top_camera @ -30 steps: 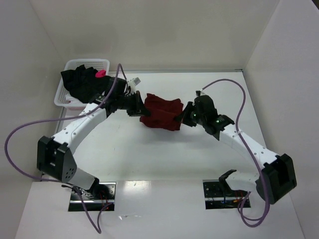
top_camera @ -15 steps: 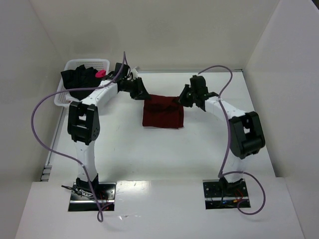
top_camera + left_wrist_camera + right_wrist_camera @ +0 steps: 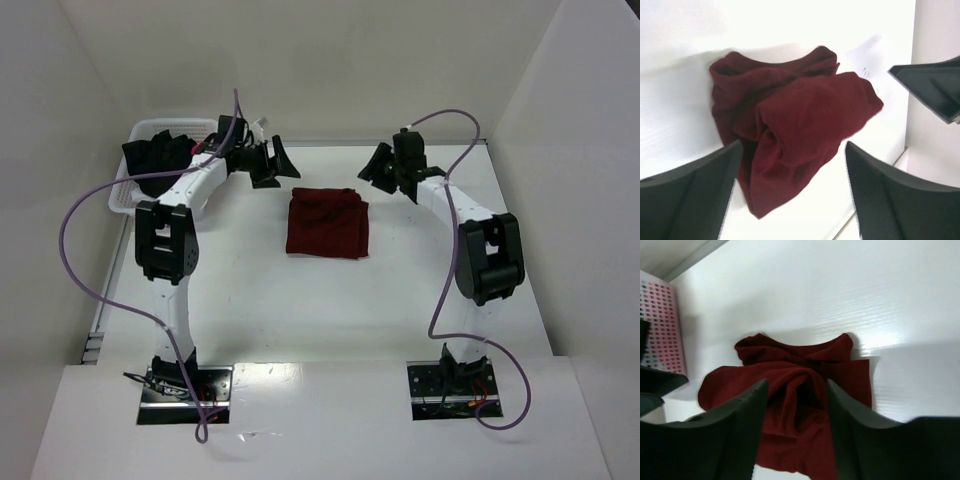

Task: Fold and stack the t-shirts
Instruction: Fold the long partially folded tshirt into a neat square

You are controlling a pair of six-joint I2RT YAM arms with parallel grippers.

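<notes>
The maroon t-shirt [image 3: 328,224] lies folded in a rough square on the white table, with a rumpled top layer [image 3: 790,125] [image 3: 800,390]. My left gripper [image 3: 272,163] hovers just beyond its far left corner, open and holding nothing [image 3: 792,144]. My right gripper [image 3: 378,165] hovers off the far right corner, also open and empty [image 3: 796,382]. Neither one touches the cloth. The black t-shirt [image 3: 155,160] sits bunched in the white mesh basket [image 3: 122,195] at the far left.
The basket's perforated wall [image 3: 662,325] shows at the left of the right wrist view. Both purple cables [image 3: 75,215] [image 3: 450,250] loop above the table. White walls [image 3: 560,120] close in the back and sides.
Both grippers opened and let go of the maroon t-shirt, then drew back toward the far side. The shirt went from bunched between them to lying flat and folded.
</notes>
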